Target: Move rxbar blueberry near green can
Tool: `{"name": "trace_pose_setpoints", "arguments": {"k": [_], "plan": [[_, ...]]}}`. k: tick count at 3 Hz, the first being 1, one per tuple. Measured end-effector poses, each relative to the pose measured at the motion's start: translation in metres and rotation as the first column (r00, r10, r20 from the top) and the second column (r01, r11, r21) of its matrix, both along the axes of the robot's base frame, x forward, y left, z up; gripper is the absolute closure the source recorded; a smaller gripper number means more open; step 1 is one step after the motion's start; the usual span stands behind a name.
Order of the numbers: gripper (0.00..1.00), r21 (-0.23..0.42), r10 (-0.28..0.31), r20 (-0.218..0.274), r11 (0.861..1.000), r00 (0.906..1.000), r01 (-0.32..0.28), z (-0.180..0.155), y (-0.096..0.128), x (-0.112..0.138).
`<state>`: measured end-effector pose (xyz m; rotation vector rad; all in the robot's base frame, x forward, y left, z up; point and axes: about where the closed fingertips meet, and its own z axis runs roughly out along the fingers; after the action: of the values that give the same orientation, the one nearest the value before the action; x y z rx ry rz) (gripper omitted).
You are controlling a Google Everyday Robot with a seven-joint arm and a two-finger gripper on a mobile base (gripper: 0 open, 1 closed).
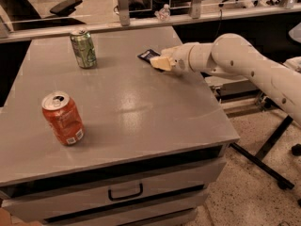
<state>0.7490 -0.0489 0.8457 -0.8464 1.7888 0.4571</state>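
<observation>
The rxbar blueberry (147, 55), a small dark blue flat bar, lies on the grey table toward the back, right of centre. The green can (83, 48) stands upright at the back left, well apart from the bar. My gripper (160, 62), on the white arm reaching in from the right, is right at the bar's near right end and covers part of it. I cannot tell whether it touches the bar.
An orange-red soda can (62, 119) stands upright at the front left of the table (141, 121). A rail with posts (123, 6) runs just behind the table's back edge. Drawers (124, 192) sit under the tabletop. Floor lies to the right.
</observation>
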Motion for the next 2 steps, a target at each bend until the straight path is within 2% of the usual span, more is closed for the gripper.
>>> {"name": "trace_pose_setpoints", "arguments": {"k": [1,2], "plan": [[0.91,0.020,0.023,-0.015,1.000,0.9996,-0.022,-0.003,0.013,0.004],[1.00,0.064,0.113,-0.023,0.992,0.9933,-0.111,-0.004,0.050,0.008]]}}
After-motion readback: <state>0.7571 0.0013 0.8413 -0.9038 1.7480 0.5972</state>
